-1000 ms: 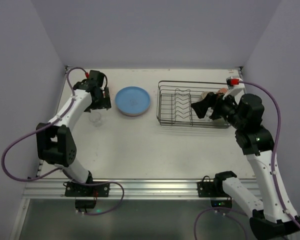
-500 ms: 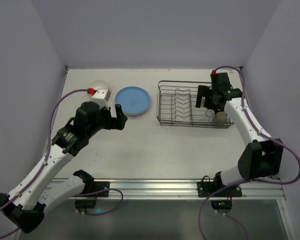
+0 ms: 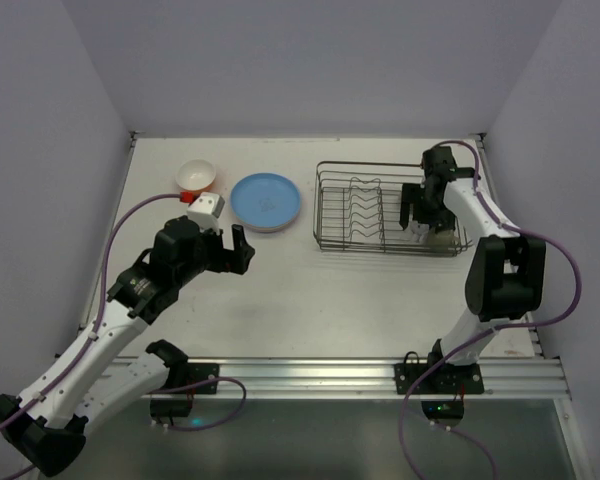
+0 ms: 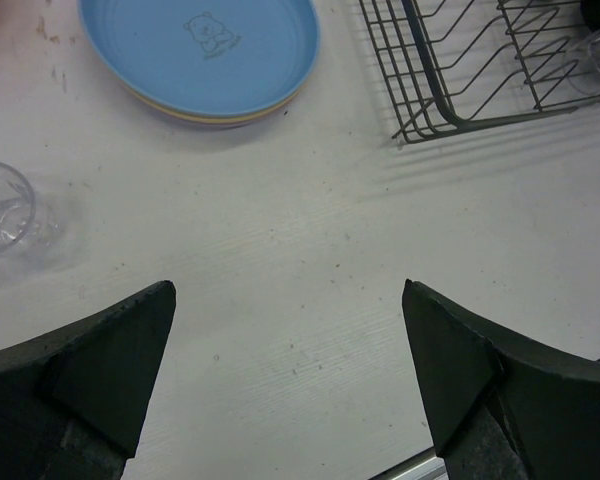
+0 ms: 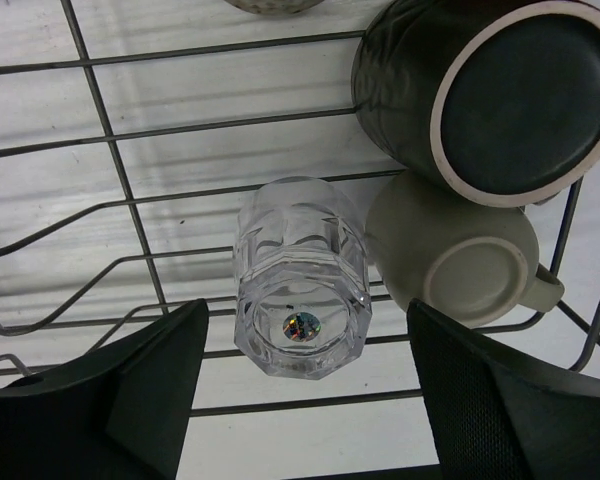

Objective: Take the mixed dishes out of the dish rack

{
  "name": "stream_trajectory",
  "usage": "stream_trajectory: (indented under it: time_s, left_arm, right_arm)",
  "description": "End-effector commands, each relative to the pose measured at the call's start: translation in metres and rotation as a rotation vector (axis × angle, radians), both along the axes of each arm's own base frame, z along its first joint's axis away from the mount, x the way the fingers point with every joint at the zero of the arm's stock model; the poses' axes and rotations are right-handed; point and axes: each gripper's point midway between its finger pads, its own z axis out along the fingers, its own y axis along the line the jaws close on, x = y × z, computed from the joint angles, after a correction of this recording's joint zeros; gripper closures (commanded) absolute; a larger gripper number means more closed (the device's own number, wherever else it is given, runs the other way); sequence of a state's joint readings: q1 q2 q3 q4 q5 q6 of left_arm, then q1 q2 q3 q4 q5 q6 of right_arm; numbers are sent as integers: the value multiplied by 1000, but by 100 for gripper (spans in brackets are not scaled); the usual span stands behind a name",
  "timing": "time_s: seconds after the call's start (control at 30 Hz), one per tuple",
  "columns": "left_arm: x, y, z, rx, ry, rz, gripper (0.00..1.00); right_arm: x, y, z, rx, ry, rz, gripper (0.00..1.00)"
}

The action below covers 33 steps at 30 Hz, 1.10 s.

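Note:
The dish rack (image 3: 355, 215) stands at the back right. In its right end lies a clear glass (image 5: 300, 290) with its base towards the wrist camera. My right gripper (image 5: 302, 335) is open, one finger on each side of the glass, with gaps. A beige mug (image 5: 460, 265) and a dark mug (image 5: 500, 95) sit beside the glass. A stack of plates with a blue one on top (image 3: 265, 202) and an orange bowl (image 3: 197, 176) rest on the table at the back left. My left gripper (image 4: 288, 295) hangs open and empty over bare table, in front of the plates (image 4: 200, 55).
A second clear glass (image 4: 5, 208) stands on the table left of my left gripper. The rack's near corner (image 4: 430, 110) lies to the right of the plates. Upright divider prongs (image 3: 365, 205) fill the rack's middle. Walls close the table on three sides.
My left arm drew back from the far left corner, where the orange bowl now shows. My right gripper came down over the glass in the rack and its jaws narrowed a little.

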<state>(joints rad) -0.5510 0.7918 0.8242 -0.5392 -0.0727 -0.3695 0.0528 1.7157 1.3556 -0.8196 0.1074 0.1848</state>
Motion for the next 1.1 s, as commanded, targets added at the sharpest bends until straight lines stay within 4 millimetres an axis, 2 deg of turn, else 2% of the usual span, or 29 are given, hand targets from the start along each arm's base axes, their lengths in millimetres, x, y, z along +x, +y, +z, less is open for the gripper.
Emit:
stream_trajectory:
  time_s: [0.0,0.17,0.33,0.47,0.57,0.6,0.73,0.87,1.03,1.07]
  left_arm:
    - [3,-9,10,-12,-49,-53,0]
    - [1,-11,10,-15,-52,-60,0]
    - [3,-12,6,-7,-36,-63,0]
    - [2,-12,4,-3,-33,-64,0]
    - [3,-12,4,-4,-32,-65,0]
    - [3,-13,3,-2,-30,-65,0]
    - [3,-13,4,-2,-30,-65,0]
    - [3,-12,5,-2,-33,-61,0]
    - [4,-11,4,1,-33,-57,0]
    - [3,-12,4,1,-33,-58,0]
  right_arm:
    - [10,2,10,13,-23,28,19]
    - [10,-4,5,-23,-10,37,26]
    - [15,0,4,-4,-16,53,41]
    - [16,1,1,-3,-8,63,46]
    - [17,0,1,-1,-9,65,57]
    - [16,0,2,-2,-8,67,65]
    - [16,-2,11,-21,-27,69,81]
    - [17,2,27,-1,-76,78,86]
    - [14,2,37,4,-96,72,92]
    - [14,4,41,12,-107,76,97]
